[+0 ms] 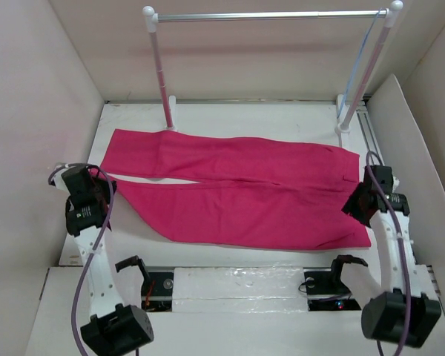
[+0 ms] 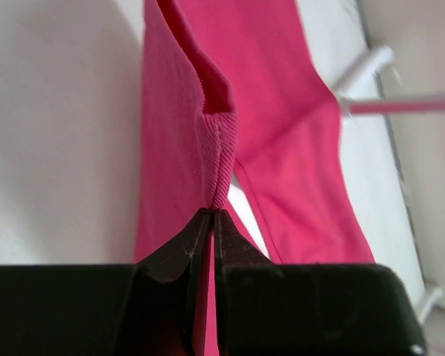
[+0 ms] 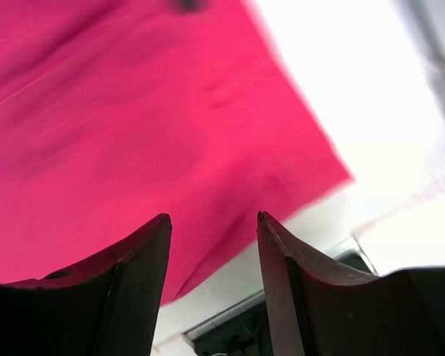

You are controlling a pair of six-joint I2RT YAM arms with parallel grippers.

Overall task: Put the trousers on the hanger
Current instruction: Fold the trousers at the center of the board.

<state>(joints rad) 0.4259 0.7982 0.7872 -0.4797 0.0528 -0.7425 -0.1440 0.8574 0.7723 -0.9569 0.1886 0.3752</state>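
Note:
The magenta trousers (image 1: 237, 189) lie flat across the table, legs to the left and waist to the right. My left gripper (image 1: 105, 194) is at the hem of the near leg. In the left wrist view it (image 2: 211, 213) is shut on a raised fold of that hem (image 2: 216, 141). My right gripper (image 1: 354, 202) is over the waist end. In the right wrist view it (image 3: 212, 217) is open and empty just above the cloth (image 3: 133, 111) near its corner. The thin pale hanger (image 1: 358, 70) hangs beside the rack's right post.
A rack with pinkish posts (image 1: 160, 67) and a silver rail (image 1: 267, 15) stands at the back of the table; its foot shows in the left wrist view (image 2: 363, 68). Pale walls close in the left, right and back. A metal rail (image 1: 230, 282) runs along the near edge.

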